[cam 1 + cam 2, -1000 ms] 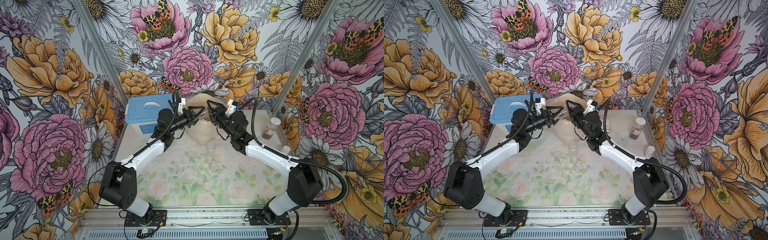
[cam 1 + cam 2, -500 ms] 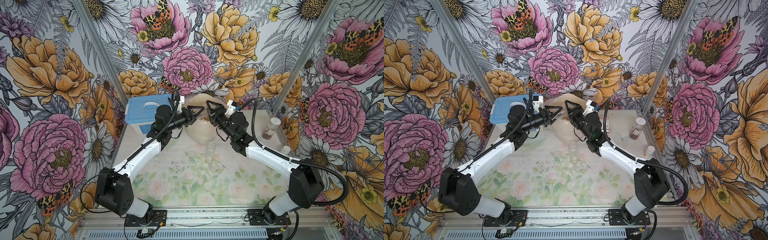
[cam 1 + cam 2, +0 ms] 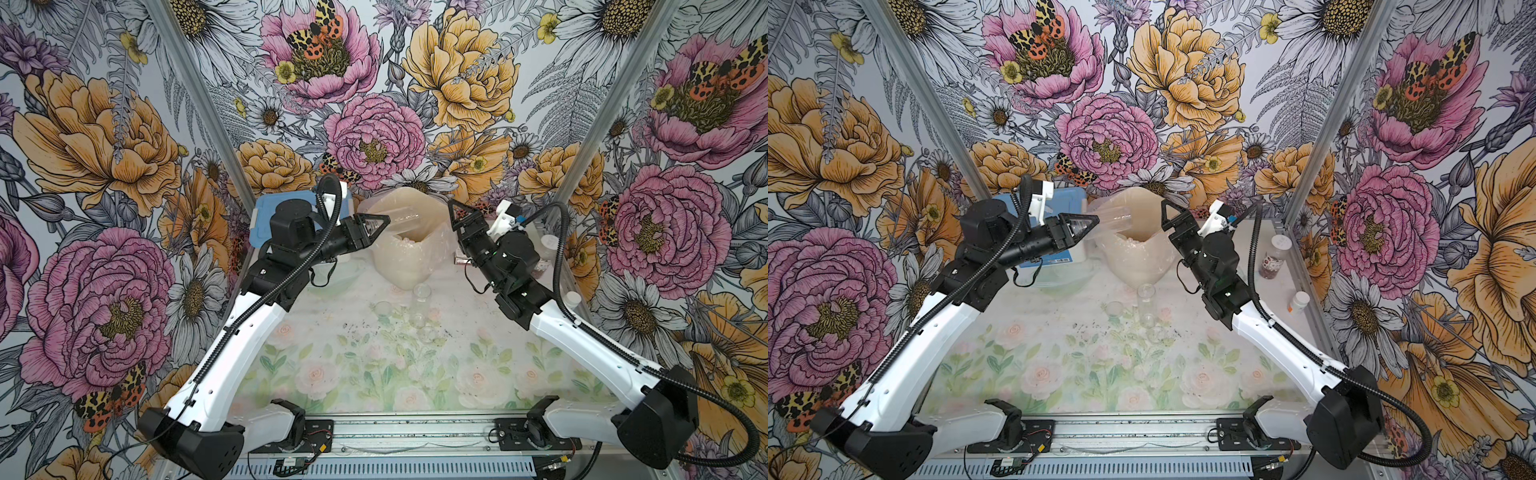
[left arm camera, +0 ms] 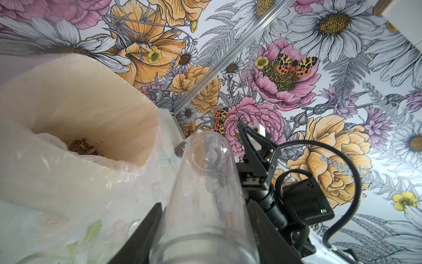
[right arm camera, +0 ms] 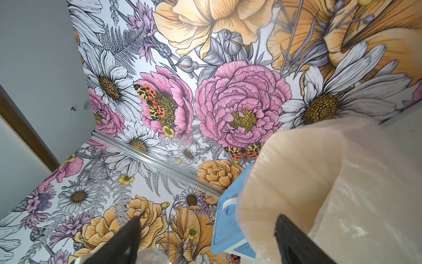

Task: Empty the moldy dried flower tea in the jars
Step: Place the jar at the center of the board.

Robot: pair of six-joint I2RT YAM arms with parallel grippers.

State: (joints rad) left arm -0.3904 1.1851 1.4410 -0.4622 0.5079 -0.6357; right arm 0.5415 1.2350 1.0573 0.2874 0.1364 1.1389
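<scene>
Two arms meet at the back of the table [image 3: 374, 374], on either side of the beige plastic-lined bin [image 3: 399, 266]. That is the biggest thing there, and the blue-lidded box [image 3: 261, 218] sits just beside it on the left arm's side.

The change is on the right. A second ago the right gripper [image 3: 455, 210] was narrower and up at the bin's rim. It has since sprung wide, holds nothing and stands just clear of the liner.

The left gripper [image 3: 384, 220] is clamped, jaws partly apart, on a plain jar [image 4: 205, 194]. It lies nearly level with its far end over the bin's mouth and looks empty, so I'd say that pour is finished.

The labelled jar [image 3: 1273, 255] stands capped with tea inside, hard by the frame post at the right edge. Room is tight there, while the front of the table is open. At the bin's bottom lies the dried flower tea [image 4: 80, 145].
</scene>
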